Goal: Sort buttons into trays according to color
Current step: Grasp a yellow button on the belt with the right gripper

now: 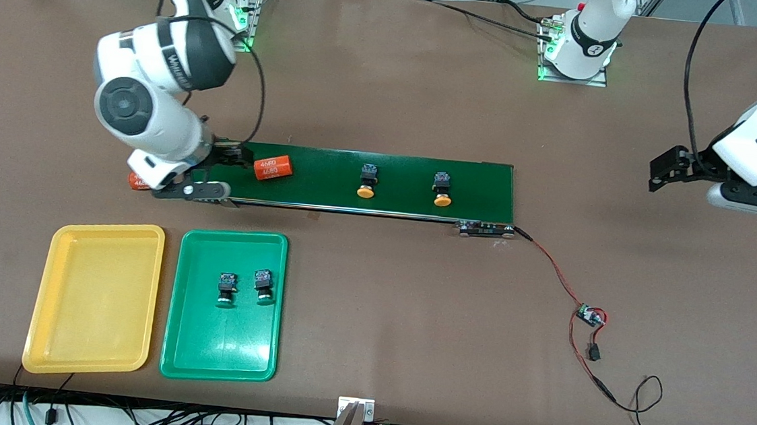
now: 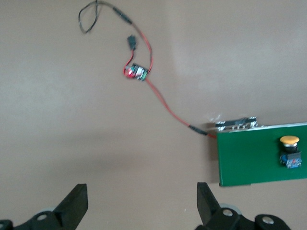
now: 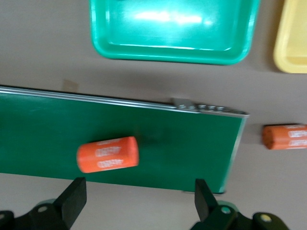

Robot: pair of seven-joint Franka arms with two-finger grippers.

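Nearest the front camera lie the two trays, side by side at the right arm's end of the table: the yellow tray (image 1: 96,298), bare, and the green tray (image 1: 220,355) beside it, toward the left arm's end; in the green tray sit two green-capped buttons (image 1: 226,289) (image 1: 263,286), close together but apart, lying on their sides. Farther from the camera runs the dark-green conveyor belt (image 1: 327,178); on it rest two yellow-orange-capped buttons (image 1: 367,180) (image 1: 442,188), well apart, caps turned toward the camera, and an orange cylinder printed "4680" (image 1: 274,168) (a second such cylinder (image 1: 138,180) lies on the table just off the belt's end). The right gripper (image 3: 139,201) hangs over that end of the belt, fingers spread wide and holding nothing, the cylinder on the belt below it. The left gripper (image 2: 141,203) waits above bare table past the belt's motor end, fingers likewise wide and holding nothing; a red wire (image 1: 550,263) trails from there to a small circuit board (image 1: 590,315).
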